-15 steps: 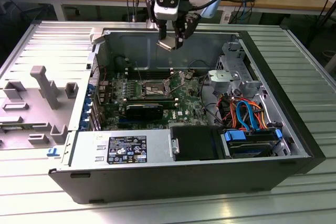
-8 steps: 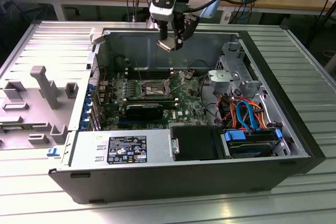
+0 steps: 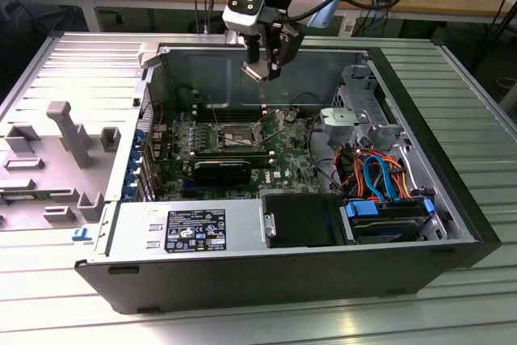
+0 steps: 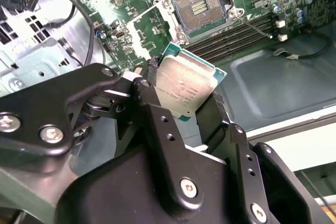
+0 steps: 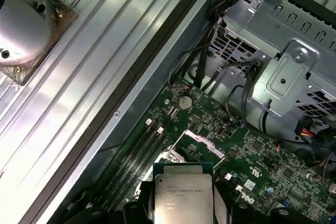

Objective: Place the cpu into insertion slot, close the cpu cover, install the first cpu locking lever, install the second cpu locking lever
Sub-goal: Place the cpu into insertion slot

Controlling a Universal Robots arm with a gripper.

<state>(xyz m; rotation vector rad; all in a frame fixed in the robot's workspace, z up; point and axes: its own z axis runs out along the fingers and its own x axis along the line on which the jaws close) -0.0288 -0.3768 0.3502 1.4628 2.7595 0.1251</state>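
Hovers above the open case (image 3: pixel 242 284) with the gripper (image 3: pixel 264 70) clamped on the cpu (image 4: pixel 186 87) by two opposite edges, with its silver top turned to both wrist views. Holds it high, well apart from the slot (image 4: pixel 202 6), bare and uncovered on the green board (image 3: pixel 284 151), with contacts plain in the second wrist view

The silver-grey chip (image 4: pixel 186 85) sits tilted in the gripper (image 4: pixel 184 95), clamped at its edges, high above the board (image 4: pixel 131 30). The square socket (image 4: pixel 202 9) lies uncovered, its contacts showing.
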